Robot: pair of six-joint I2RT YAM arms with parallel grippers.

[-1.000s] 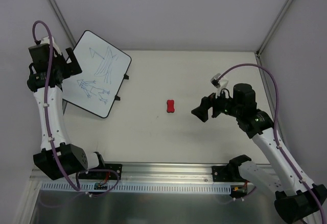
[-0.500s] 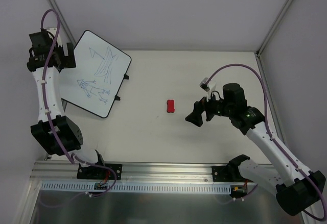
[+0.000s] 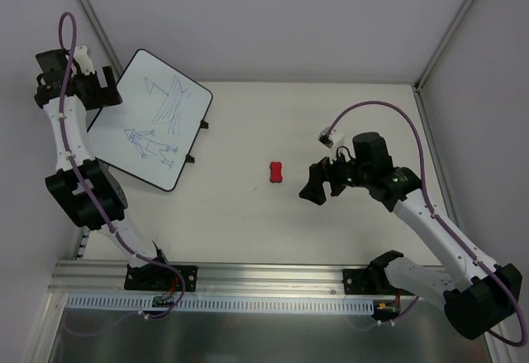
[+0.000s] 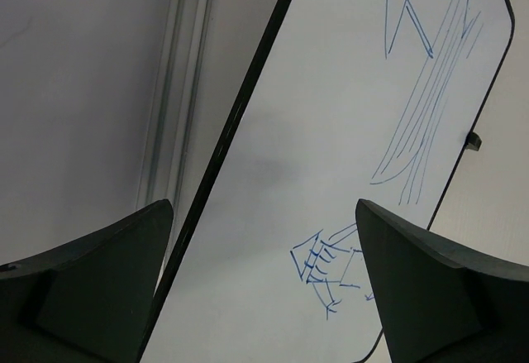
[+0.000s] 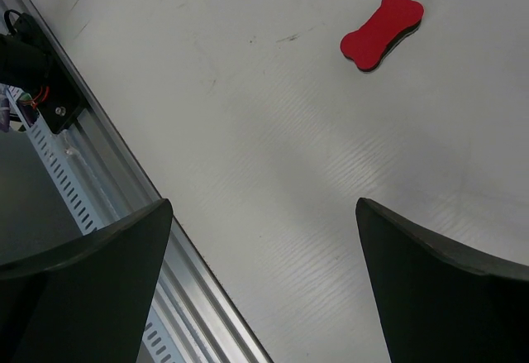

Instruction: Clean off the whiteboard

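- Small red bone-shaped eraser point(image 3: 276, 172) lies untouched on the white tabletop point(image 3: 331, 115).
- Large white rectangular whiteboard point(image 3: 153, 119), blue scribbles unerased, sits well left of the eraser.
- Right end effector point(image 3: 313, 186), wide and empty, hangs just right of the eraser, likely to fetch it.
- Left end effector point(image 3: 101, 92), wide and empty, hovers farthest left, at the board's edge, probably to steady it.

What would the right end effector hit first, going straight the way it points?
Probably the bare table, seen between the right end effector's fingers; the red eraser lies off that line.
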